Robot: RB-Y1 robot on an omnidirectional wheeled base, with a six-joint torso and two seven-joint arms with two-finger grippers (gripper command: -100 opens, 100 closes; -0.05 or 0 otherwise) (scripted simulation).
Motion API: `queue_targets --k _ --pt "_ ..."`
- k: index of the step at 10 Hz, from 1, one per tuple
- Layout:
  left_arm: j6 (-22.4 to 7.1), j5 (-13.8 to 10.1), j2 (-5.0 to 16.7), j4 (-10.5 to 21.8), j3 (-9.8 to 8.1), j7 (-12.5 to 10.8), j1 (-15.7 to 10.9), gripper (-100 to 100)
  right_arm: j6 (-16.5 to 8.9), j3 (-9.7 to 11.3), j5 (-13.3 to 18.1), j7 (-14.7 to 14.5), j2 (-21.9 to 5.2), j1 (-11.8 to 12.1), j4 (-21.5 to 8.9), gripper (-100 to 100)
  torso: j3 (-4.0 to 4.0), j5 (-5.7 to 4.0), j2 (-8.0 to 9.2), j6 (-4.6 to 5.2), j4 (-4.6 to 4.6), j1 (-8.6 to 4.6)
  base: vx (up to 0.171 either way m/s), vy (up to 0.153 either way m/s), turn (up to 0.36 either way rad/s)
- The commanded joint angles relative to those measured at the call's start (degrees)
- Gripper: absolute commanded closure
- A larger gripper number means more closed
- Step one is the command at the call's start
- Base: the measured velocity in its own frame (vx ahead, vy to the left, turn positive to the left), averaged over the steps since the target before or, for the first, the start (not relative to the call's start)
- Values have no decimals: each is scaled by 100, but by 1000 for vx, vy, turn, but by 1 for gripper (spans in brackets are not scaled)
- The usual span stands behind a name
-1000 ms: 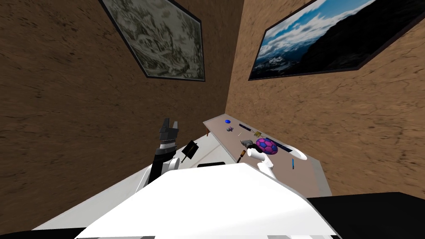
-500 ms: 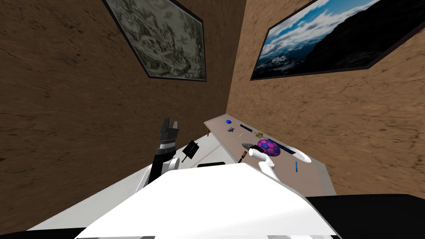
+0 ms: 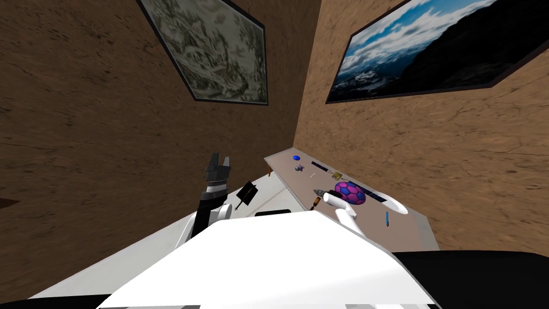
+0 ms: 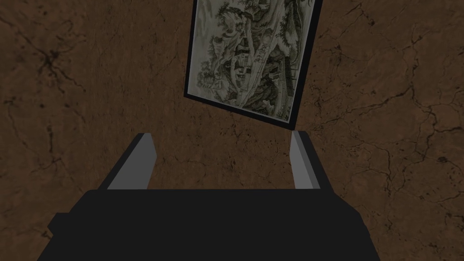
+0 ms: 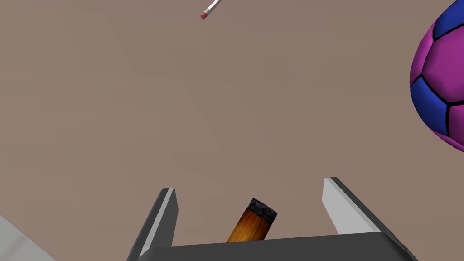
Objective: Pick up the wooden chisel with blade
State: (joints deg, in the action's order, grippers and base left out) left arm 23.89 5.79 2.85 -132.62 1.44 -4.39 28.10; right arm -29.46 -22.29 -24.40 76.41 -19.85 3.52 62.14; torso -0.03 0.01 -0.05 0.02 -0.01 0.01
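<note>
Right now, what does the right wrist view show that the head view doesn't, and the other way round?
Right wrist: the right jaws open, straddling the chisel's dark-capped handle end without touching it. Head: the left jaws raised beside the table, a blue pen, a blue disc. Both: chisel, ball, table, a thin white stick.

Chisel (image 5: 252,224) blade hidden behind right pincer (image 5: 250,186) body.

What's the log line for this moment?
phase: pre-grasp | right gripper: jaws open astride chisel handle, no contact | left gripper: jaws open, raised | ball: apart on table
</note>
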Motion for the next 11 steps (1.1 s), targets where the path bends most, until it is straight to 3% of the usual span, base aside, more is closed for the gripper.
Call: queue_targets --k 1,2,3,4,5,6,7,8,11 --pt "0 0 0 0 0 0 0 0 -286 -107 -145 286 -81 -112 -286 -100 0 0 0 0 0 0 17 5 39" --pt "0 0 0 0 0 0 0 0 -288 -107 -145 318 -81 -112 -425 -100 0 0 -1 -1 0 1 13 4 26" --pt "0 0 0 0 0 0 0 0 -514 -197 -253 561 -141 -217 -646 -100 0 0 0 1 0 1 11 3 33" --pt "0 0 0 0 0 0 0 0 -514 -197 -253 568 -141 -217 -751 -100 0 0 0 -1 0 1 12 2 27" --pt "0 0 0 0 0 0 0 0 -731 -285 -357 808 -200 -319 -1020 -100 1 0 2 1 0 0 13 3 43" --pt "0 0 0 0 0 0 0 0 -731 -285 -357 808 -200 -319 -1067 -100 1 1 1 0 1 0 12 1 17" --pt "0 0 0 0 0 0 0 0 -940 -368 -457 1038 -258 -416 -1253 -100 1 0 2 1 0 1 15 4 31" --pt "0 0 0 0 0 0 0 0 -940 -368 -457 1038 -258 -416 -1371 -100 0 1 0 0 0 1 13 2 21" --pt "0 0 0 0 0 0 0 0 -1325 -523 -641 1465 -368 -596 -1895 -100 1 0 2 1 0 0 13 1 29"
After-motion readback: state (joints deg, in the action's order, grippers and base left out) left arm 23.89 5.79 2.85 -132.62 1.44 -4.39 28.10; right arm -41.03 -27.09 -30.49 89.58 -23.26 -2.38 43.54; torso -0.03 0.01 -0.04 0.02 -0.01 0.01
